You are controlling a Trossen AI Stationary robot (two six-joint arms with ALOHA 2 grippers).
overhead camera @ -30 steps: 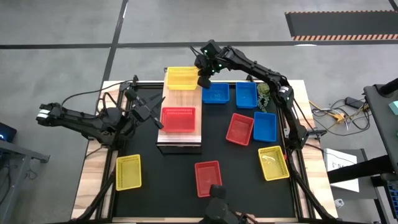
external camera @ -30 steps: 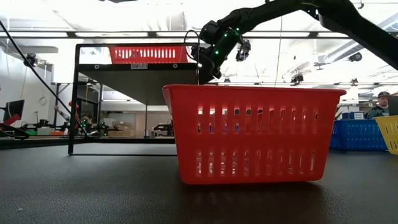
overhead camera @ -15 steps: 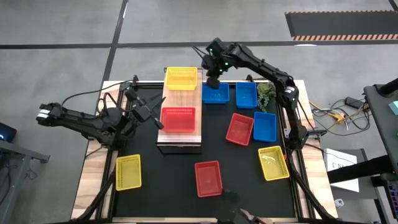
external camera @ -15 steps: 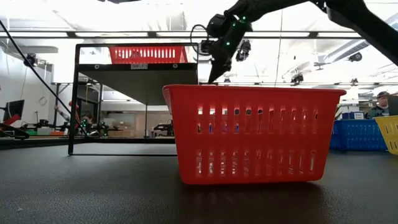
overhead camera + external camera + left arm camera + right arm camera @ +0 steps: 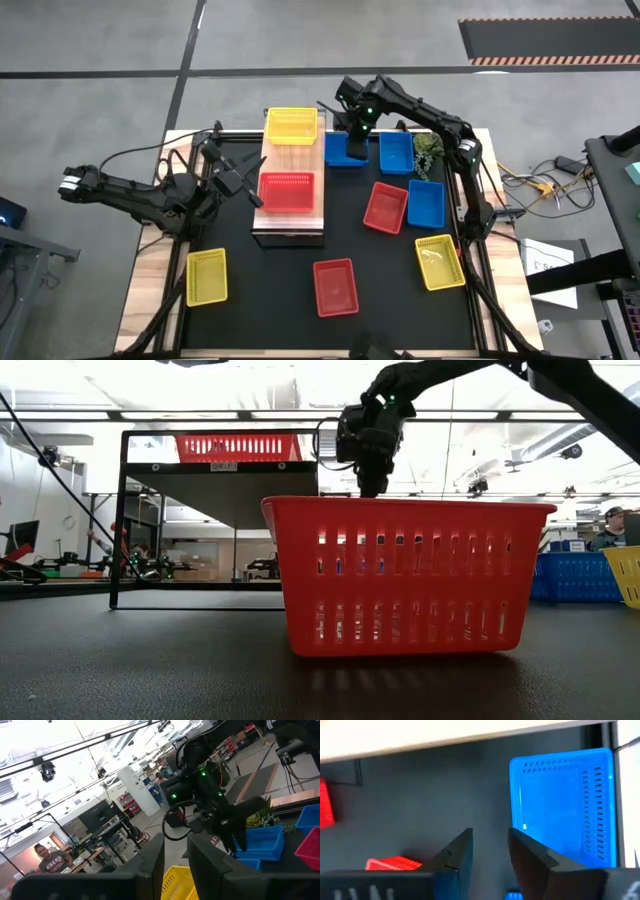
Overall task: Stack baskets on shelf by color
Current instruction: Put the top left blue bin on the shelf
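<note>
hovering right claw [image 5: 357,128], parted and empty, over blue basket [image 5: 347,150]; best lowering straight, straddling one wall squarely before closing.

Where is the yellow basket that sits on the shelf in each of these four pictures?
High view: the yellow basket lies on the far end of the shelf.
Low view: not seen; only the red basket shows on the shelf top.
Left wrist view: at the bottom edge, between that arm's own fingers.
Right wrist view: not in it.
Shared landmark: the red basket on the same shelf, seen in the high and low views.
</note>
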